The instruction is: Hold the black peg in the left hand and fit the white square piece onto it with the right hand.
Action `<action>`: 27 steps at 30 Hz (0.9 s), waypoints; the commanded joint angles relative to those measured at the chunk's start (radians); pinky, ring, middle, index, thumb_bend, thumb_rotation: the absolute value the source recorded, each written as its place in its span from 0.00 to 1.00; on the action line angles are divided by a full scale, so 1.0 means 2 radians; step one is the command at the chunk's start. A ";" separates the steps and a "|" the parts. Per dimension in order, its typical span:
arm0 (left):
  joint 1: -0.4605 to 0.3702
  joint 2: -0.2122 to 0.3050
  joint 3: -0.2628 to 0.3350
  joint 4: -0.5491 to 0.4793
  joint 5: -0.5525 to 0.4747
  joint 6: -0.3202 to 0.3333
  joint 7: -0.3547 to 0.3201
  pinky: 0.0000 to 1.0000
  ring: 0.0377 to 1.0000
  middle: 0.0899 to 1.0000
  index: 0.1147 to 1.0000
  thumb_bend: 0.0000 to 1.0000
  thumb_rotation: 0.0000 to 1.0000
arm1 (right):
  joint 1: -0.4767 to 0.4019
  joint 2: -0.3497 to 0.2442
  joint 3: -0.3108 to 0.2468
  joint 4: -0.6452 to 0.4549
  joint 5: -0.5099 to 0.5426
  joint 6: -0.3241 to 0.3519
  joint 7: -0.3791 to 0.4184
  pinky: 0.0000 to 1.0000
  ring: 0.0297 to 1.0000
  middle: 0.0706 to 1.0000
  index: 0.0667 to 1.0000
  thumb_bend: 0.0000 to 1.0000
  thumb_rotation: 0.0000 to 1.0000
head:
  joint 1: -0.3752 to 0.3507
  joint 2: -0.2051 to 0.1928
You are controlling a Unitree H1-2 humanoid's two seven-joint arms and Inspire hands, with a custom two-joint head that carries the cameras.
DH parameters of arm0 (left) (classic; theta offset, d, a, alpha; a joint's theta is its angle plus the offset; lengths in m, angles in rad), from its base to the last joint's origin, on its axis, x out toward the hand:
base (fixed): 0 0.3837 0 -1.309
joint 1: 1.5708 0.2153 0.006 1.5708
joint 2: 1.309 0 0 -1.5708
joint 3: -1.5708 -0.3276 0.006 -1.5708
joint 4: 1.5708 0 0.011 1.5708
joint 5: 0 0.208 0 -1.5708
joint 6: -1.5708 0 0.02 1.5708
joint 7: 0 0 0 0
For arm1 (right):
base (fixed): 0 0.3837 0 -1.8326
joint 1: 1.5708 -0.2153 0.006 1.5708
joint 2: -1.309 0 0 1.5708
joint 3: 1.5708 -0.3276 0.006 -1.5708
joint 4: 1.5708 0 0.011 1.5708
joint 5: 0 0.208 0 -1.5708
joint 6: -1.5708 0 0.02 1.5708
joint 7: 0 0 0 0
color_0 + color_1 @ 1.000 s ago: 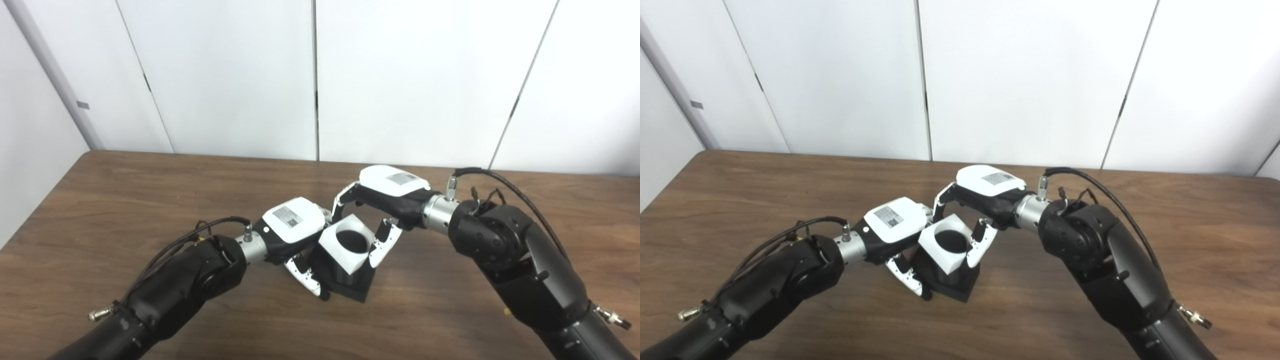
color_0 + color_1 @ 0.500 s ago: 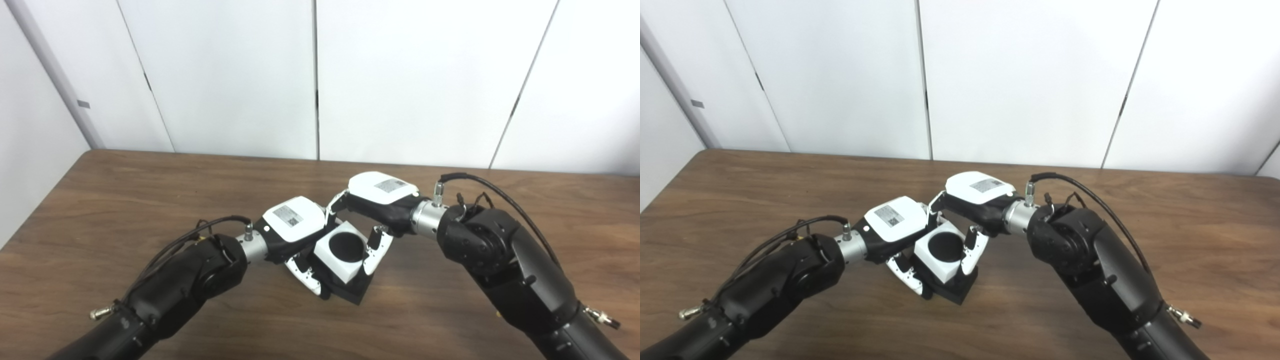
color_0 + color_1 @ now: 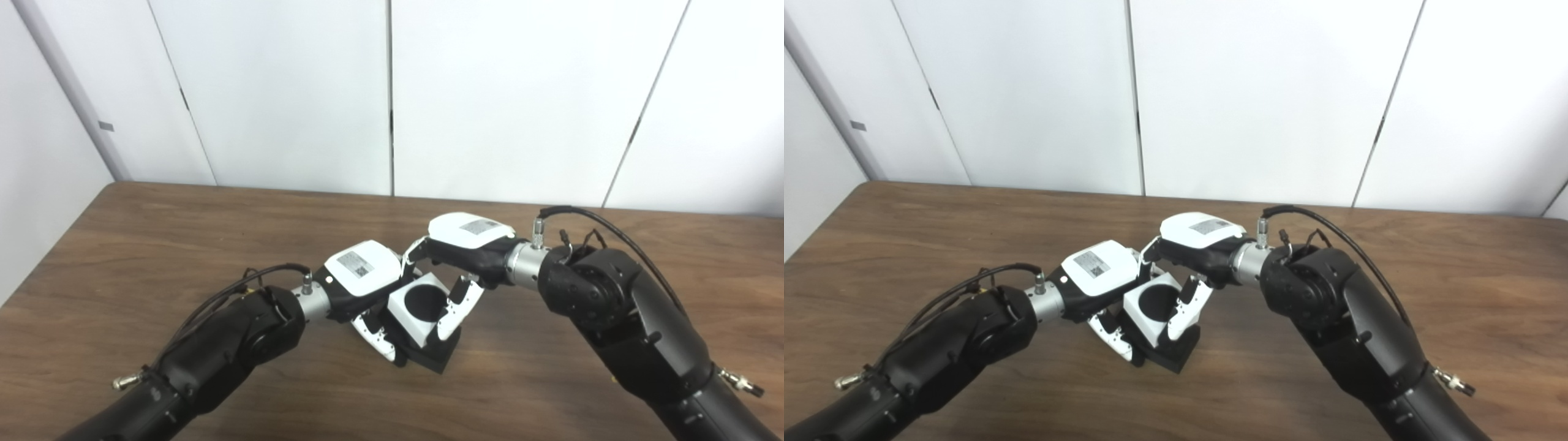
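Note:
The white square piece (image 3: 418,308), with a round black hole in its top, sits low over the black peg, whose square black base (image 3: 440,356) rests on the table. My right hand (image 3: 467,243) is shut on the white piece, fingers on its far and right sides. My left hand (image 3: 360,275) is shut on the black peg from the left, fingers reaching down beside the base. The peg's shaft is hidden inside the white piece. In the right eye view the white piece (image 3: 1153,310) stands tilted a little to the left.
The brown wooden table (image 3: 153,245) stretches to both sides and ends at white wall panels behind. Black cables loop off both wrists. Both forearms cross the near half of the table.
The right hand has come down and slightly left with the white piece, which now sits lower over the peg, hiding its shaft. The left hand has held still. The camera shifted a little.

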 commanded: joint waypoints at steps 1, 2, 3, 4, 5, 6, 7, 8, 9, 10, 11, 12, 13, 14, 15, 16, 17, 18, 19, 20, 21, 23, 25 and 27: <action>0.030 -0.005 -0.032 0.014 0.040 -0.004 -0.039 0.82 0.83 0.81 0.42 0.52 0.08 | -0.015 0.003 -0.004 -0.016 0.011 -0.003 -0.002 0.70 0.83 0.89 0.73 0.95 0.35 | 0.000 0.001; 0.030 -0.005 -0.032 0.015 0.039 -0.005 -0.038 0.82 0.83 0.81 0.42 0.52 0.08 | -0.014 0.002 -0.004 -0.015 0.012 -0.004 -0.004 0.69 0.83 0.89 0.73 0.95 0.34 | 0.000 0.001; 0.030 -0.005 -0.032 0.015 0.038 -0.005 -0.039 0.82 0.83 0.80 0.42 0.52 0.08 | -0.014 0.002 -0.004 -0.015 0.012 -0.004 -0.005 0.69 0.83 0.90 0.73 0.95 0.34 | 0.000 0.002; 0.030 -0.004 -0.032 0.015 0.037 -0.005 -0.040 0.82 0.83 0.80 0.42 0.52 0.08 | -0.014 0.002 -0.005 -0.015 0.012 -0.004 -0.005 0.69 0.83 0.90 0.73 0.95 0.34 | 0.000 0.002; 0.030 -0.004 -0.032 0.015 0.037 -0.004 -0.043 0.82 0.83 0.81 0.42 0.52 0.08 | -0.014 0.001 -0.005 -0.015 0.012 -0.004 -0.005 0.69 0.83 0.89 0.73 0.95 0.34 | 0.000 0.002; 0.029 -0.004 -0.033 0.014 0.038 -0.004 -0.044 0.82 0.84 0.81 0.42 0.52 0.08 | -0.014 0.001 -0.005 -0.016 0.012 -0.002 -0.003 0.69 0.83 0.89 0.74 0.95 0.34 | 0.000 0.003; 0.029 -0.004 -0.033 0.014 0.039 -0.004 -0.043 0.81 0.83 0.81 0.42 0.52 0.08 | -0.014 0.000 -0.005 -0.017 0.012 0.000 -0.002 0.70 0.84 0.89 0.74 0.95 0.34 | 0.000 0.003; 0.029 -0.004 -0.033 0.014 0.039 -0.005 -0.042 0.81 0.83 0.80 0.42 0.52 0.08 | -0.014 0.000 -0.005 -0.018 0.012 0.001 -0.001 0.70 0.84 0.89 0.74 0.95 0.34 | 0.000 0.003; 0.029 -0.004 -0.033 0.014 0.039 -0.005 -0.041 0.81 0.83 0.80 0.42 0.52 0.08 | -0.014 0.000 -0.005 -0.018 0.013 0.002 -0.001 0.70 0.84 0.89 0.74 0.95 0.34 | 0.000 0.003; 0.029 -0.004 -0.033 0.014 0.039 -0.005 -0.042 0.81 0.83 0.80 0.42 0.52 0.08 | -0.014 0.000 -0.005 -0.018 0.013 0.003 -0.001 0.70 0.84 0.88 0.74 0.95 0.34 | 0.000 0.003; 0.029 -0.004 -0.032 0.014 0.038 -0.005 -0.043 0.81 0.83 0.80 0.42 0.52 0.08 | -0.014 -0.001 -0.005 -0.017 0.013 0.002 -0.001 0.70 0.84 0.88 0.74 0.95 0.34 | 0.000 0.003; 0.029 -0.004 -0.032 0.015 0.036 -0.005 -0.044 0.81 0.83 0.80 0.42 0.52 0.08 | -0.014 -0.001 -0.005 -0.017 0.014 0.002 -0.002 0.70 0.84 0.88 0.74 0.95 0.34 | 0.000 0.003; 0.029 -0.004 -0.031 0.015 0.034 -0.004 -0.046 0.81 0.84 0.81 0.42 0.52 0.08 | -0.015 -0.002 -0.006 -0.017 0.014 0.003 -0.001 0.71 0.84 0.87 0.75 0.95 0.34 | 0.000 0.003; 0.029 -0.004 -0.031 0.016 0.033 -0.004 -0.047 0.81 0.84 0.81 0.42 0.52 0.08 | -0.015 -0.003 -0.006 -0.017 0.014 0.003 -0.001 0.71 0.84 0.87 0.75 0.95 0.34 | 0.000 0.003; 0.029 -0.004 -0.031 0.015 0.033 -0.004 -0.048 0.81 0.84 0.81 0.42 0.52 0.08 | -0.016 -0.003 -0.007 -0.018 0.016 0.004 0.000 0.71 0.85 0.87 0.75 0.95 0.34 | 0.000 0.003; 0.030 -0.003 -0.031 0.015 0.032 -0.004 -0.048 0.81 0.84 0.81 0.42 0.52 0.08 | -0.017 -0.005 -0.010 -0.020 0.020 0.005 -0.001 0.72 0.85 0.88 0.76 0.95 0.34 | -0.001 0.005; 0.030 -0.003 -0.030 0.014 0.032 -0.004 -0.046 0.81 0.84 0.81 0.42 0.52 0.08 | -0.018 -0.006 -0.018 -0.024 0.024 0.007 -0.005 0.72 0.86 0.87 0.76 0.94 0.34 | -0.001 0.005; 0.031 -0.002 -0.029 0.012 0.033 -0.003 -0.045 0.81 0.84 0.81 0.42 0.52 0.08 | -0.020 -0.007 -0.026 -0.029 0.027 0.009 -0.009 0.71 0.86 0.88 0.78 0.94 0.33 | -0.002 0.005; 0.031 -0.002 -0.028 0.011 0.033 -0.002 -0.045 0.81 0.84 0.81 0.42 0.52 0.08 | -0.022 -0.009 -0.032 -0.032 0.028 0.010 -0.014 0.71 0.86 0.88 0.79 0.94 0.32 | -0.003 0.006; 0.031 -0.001 -0.028 0.010 0.033 -0.002 -0.046 0.82 0.84 0.81 0.42 0.52 0.08 | -0.024 -0.010 -0.039 -0.035 0.029 0.007 -0.021 0.71 0.86 0.88 0.80 0.94 0.32 | -0.003 0.006; 0.031 -0.001 -0.026 0.009 0.031 -0.002 -0.046 0.82 0.84 0.81 0.42 0.52 0.08 | -0.026 -0.011 -0.046 -0.037 0.029 0.004 -0.028 0.69 0.85 0.87 0.81 0.94 0.31 | -0.003 0.006; 0.033 0.000 -0.019 0.007 0.022 0.002 -0.050 0.83 0.83 0.81 0.43 0.52 0.08 | -0.031 -0.014 -0.061 -0.042 0.032 0.006 -0.033 0.68 0.84 0.87 0.81 0.94 0.31 | -0.003 0.006; 0.035 0.000 -0.011 0.007 0.012 0.007 -0.053 0.83 0.84 0.82 0.43 0.52 0.08 | -0.037 -0.018 -0.072 -0.046 0.035 0.011 -0.032 0.69 0.84 0.87 0.81 0.94 0.31 | -0.004 0.005; 0.037 -0.001 -0.004 0.006 0.007 0.012 -0.056 0.82 0.85 0.83 0.43 0.52 0.08 | -0.040 -0.023 -0.080 -0.050 0.037 0.013 -0.032 0.68 0.83 0.86 0.80 0.95 0.31 | -0.004 0.005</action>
